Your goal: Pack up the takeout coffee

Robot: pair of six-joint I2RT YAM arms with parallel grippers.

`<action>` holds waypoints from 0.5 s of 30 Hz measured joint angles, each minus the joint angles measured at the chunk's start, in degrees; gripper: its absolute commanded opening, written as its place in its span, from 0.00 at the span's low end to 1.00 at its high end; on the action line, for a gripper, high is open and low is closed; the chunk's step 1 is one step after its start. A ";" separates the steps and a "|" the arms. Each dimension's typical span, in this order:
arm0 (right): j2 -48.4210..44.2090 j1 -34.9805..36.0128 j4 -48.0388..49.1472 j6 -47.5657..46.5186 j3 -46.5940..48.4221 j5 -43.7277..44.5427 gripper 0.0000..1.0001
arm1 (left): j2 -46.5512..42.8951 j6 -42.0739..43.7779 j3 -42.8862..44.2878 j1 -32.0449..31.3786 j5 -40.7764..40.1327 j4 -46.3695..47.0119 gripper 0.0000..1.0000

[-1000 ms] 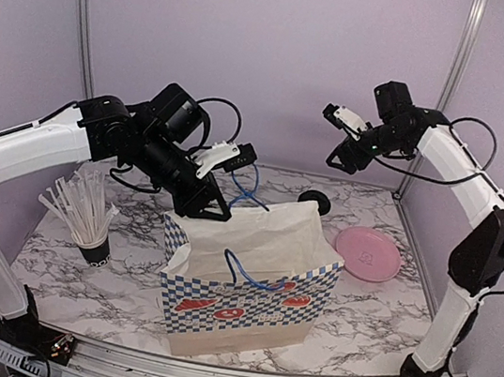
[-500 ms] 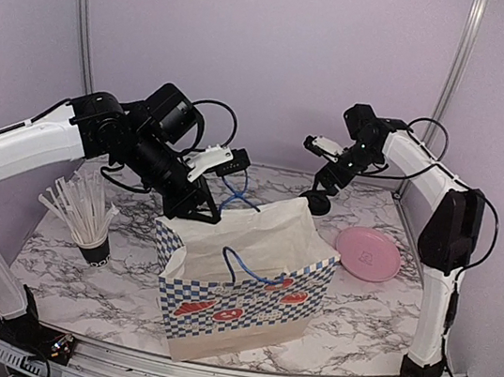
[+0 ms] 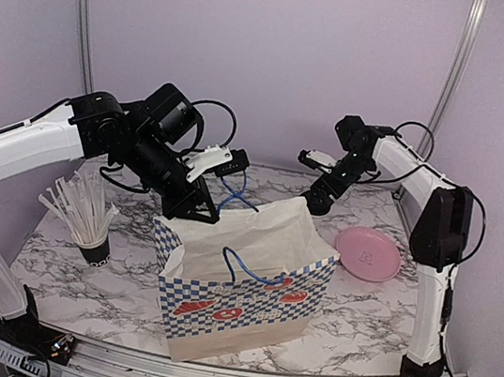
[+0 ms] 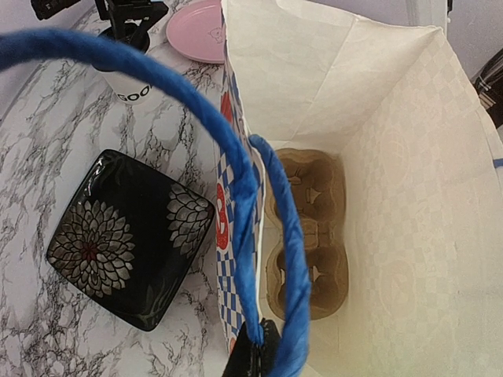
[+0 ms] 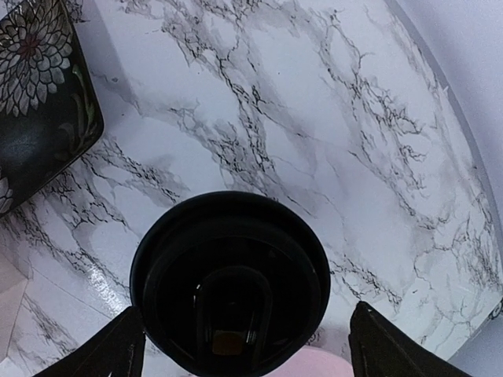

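Coffee cup (image 5: pixel 229 283) on tabletop (image 5: pixel 314 118), straight below right fingers (image 5: pixel 110 349). These are spread wide, one each side of black lid, not touching.
Advice: drop lower, centred; close on paper wall under lid rim, not on lid; squeeze gently, lift upright.
Left fingers (image 4: pixel 253 357) pinched on blue handle (image 4: pixel 236 181); bag (image 4: pixel 393 236) mouth open below them, cardboard carrier (image 4: pixel 306 236) at bottom.
Counts: one coffee, one bag, two handles, one carrier, one black dish (image 4: pixel 126 236), one pink plate (image 3: pixel 368 253), one straw cup (image 3: pixel 86 221).
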 measured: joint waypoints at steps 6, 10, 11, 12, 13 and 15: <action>0.66 0.81 -0.46 -0.33 0.00 0.35 0.79 | 0.00 -0.04 0.07 0.00 0.00 -0.09 0.00; 0.98 0.98 -0.57 -0.61 0.00 0.50 0.70 | 0.00 -0.11 0.07 0.00 0.00 -0.09 0.00; 0.98 0.98 -0.61 -0.59 0.00 0.57 0.68 | 0.00 -0.22 0.07 0.00 0.00 -0.09 0.00; 0.98 0.98 -0.63 -0.70 0.00 0.59 0.67 | 0.00 -0.24 0.07 0.00 0.00 -0.09 0.00; 0.98 1.01 -0.61 -0.81 0.00 0.59 0.67 | 0.00 -0.26 0.07 0.00 0.02 -0.09 0.00; 0.98 1.03 -0.61 -0.85 0.00 0.66 0.69 | 0.00 -0.28 0.07 0.00 0.00 -0.11 0.00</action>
